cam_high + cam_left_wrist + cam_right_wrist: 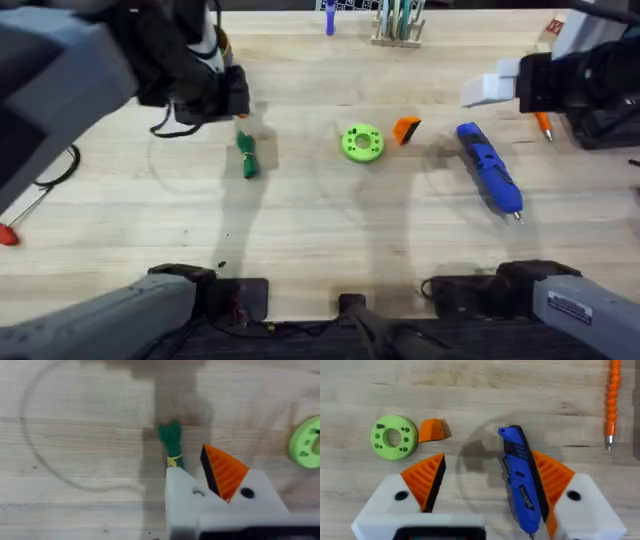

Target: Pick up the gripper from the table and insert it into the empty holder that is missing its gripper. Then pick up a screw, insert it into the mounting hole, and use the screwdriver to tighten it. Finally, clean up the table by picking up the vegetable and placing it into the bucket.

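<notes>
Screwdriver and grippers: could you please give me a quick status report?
Right gripper open above screwdriver, not gripped. Left gripper over vegetable. Orange gripper lying loose beside green disc.

screwdriver (521, 485) blue | gripper (433, 430) orange | vegetable (246, 154) dark green | disc (362, 142) bright green

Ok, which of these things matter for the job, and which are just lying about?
For the job: orange gripper, empty white holder, blue screwdriver, dark green vegetable, green disc.

Lying about: orange pen-like tool, red-handled tool, tool rack.
</notes>
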`<state>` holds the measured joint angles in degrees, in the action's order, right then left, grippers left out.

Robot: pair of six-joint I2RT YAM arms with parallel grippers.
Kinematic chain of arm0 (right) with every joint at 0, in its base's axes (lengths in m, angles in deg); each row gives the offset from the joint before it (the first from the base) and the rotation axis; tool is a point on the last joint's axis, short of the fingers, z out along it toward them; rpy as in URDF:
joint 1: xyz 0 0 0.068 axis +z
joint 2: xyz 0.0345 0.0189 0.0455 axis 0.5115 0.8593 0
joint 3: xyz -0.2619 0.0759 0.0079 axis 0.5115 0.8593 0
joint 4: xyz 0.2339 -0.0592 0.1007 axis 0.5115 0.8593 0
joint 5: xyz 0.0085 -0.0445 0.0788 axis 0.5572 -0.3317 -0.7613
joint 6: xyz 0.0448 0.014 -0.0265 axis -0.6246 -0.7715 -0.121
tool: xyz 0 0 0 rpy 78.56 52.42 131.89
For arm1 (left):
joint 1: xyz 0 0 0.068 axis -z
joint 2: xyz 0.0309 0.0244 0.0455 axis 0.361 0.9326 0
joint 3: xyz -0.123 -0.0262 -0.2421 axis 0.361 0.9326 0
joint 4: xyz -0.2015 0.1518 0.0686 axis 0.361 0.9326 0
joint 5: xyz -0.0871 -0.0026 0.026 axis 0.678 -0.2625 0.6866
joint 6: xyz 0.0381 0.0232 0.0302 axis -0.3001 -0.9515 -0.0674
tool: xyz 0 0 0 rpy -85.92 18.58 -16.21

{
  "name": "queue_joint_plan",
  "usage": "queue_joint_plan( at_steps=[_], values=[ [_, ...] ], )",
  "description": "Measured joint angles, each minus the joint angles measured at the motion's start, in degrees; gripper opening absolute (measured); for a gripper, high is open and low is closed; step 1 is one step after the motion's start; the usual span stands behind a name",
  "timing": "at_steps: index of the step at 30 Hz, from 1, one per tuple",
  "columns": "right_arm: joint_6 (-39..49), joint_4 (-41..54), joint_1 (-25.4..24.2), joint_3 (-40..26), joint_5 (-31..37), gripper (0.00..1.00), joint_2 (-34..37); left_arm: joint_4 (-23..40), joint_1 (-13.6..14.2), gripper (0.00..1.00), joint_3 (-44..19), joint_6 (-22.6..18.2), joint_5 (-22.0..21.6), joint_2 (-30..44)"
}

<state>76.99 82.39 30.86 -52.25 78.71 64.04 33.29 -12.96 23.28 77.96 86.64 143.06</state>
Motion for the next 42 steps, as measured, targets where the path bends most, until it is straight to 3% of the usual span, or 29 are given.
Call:
queue_joint_plan(
  at_steps=[8, 14, 15, 31, 37, 42],
  values=[
    [0.02, 0.00, 0.00, 0.00, 0.00, 0.992, 0.00, 1.20, 0.00, 0.003, 0.00, 0.00, -0.04, -7.32],
    [0.00, 0.00, 0.00, 0.00, 0.00, 0.991, 0.00, 1.22, 0.00, 0.891, 0.00, -0.36, -0.72, -8.53],
    [0.02, 0.00, 0.00, 0.00, 0.00, 0.991, 0.00, 1.22, 0.00, 0.963, 0.00, -0.26, -0.73, -8.53],
    [0.02, 1.22, 0.00, 0.00, 0.00, 0.991, 0.00, 1.26, 0.00, 0.985, 0.00, -0.39, -1.14, -8.53],
    [0.02, 1.22, 0.00, 0.00, 0.00, 0.991, 0.00, 4.15, 0.00, 0.986, 0.00, -0.58, -2.05, -8.53],
    [0.02, 1.22, 0.00, 0.00, 0.00, 0.991, 0.00, 0.34, 0.00, 0.986, 0.00, -0.72, -2.23, -8.53]
  ],
)
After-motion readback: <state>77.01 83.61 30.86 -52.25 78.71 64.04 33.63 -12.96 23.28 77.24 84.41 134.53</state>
